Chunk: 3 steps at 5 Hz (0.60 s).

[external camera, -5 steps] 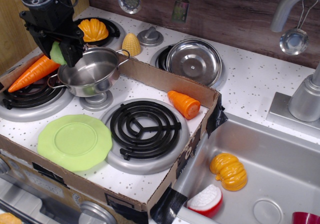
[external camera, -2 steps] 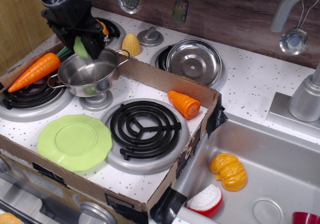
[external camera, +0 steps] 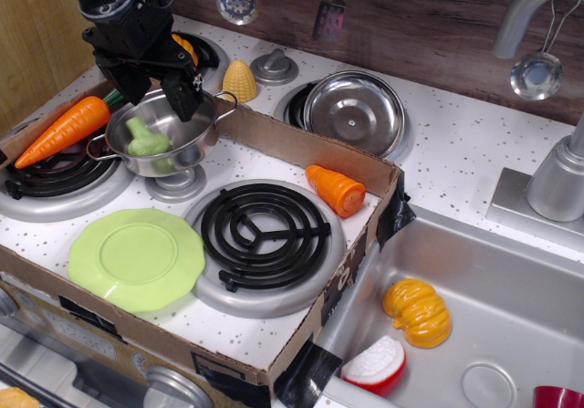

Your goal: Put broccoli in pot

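Observation:
The light-green broccoli point(external camera: 147, 141) lies inside the shiny steel pot point(external camera: 187, 148), against its left side. The pot stands on a small steel stand between the two front burners of the toy stove. My black gripper point(external camera: 157, 91) hangs just above the pot's far rim with its fingers spread apart and nothing between them.
A large carrot point(external camera: 62, 130) lies on the left burner beside the pot. A light-green plate point(external camera: 135, 258) is at the front left. A carrot piece point(external camera: 336, 190) lies right of the front burner point(external camera: 265, 227). A flat steel pan point(external camera: 354, 112), a corn piece point(external camera: 240, 80) and an orange toy behind the gripper are at the back. The sink point(external camera: 484, 298) is on the right.
The gripper carried the broccoli rightward over the pot, then opened. The broccoli dropped out of the fingers and now lies in the pot.

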Each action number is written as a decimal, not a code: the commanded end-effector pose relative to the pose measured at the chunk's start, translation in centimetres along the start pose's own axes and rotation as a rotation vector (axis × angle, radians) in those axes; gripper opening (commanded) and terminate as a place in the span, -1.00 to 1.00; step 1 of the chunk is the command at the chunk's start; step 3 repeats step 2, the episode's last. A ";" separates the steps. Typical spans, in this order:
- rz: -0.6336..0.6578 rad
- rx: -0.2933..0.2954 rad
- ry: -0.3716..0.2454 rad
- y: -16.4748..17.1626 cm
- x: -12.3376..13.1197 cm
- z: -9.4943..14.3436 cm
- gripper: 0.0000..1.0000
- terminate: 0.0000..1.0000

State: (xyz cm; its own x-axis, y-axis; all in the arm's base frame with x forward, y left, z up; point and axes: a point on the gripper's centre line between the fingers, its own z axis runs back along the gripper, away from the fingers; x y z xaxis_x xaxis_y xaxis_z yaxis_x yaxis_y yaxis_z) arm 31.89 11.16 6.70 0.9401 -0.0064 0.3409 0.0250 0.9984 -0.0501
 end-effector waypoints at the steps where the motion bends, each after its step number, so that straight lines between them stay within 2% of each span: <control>1: -0.043 0.023 0.011 0.3 2.0 2.0 1.00 -1.00; 2: -0.043 0.023 0.011 0.3 2.0 2.0 1.00 1.00; 3: -0.043 0.023 0.011 0.3 2.0 2.0 1.00 1.00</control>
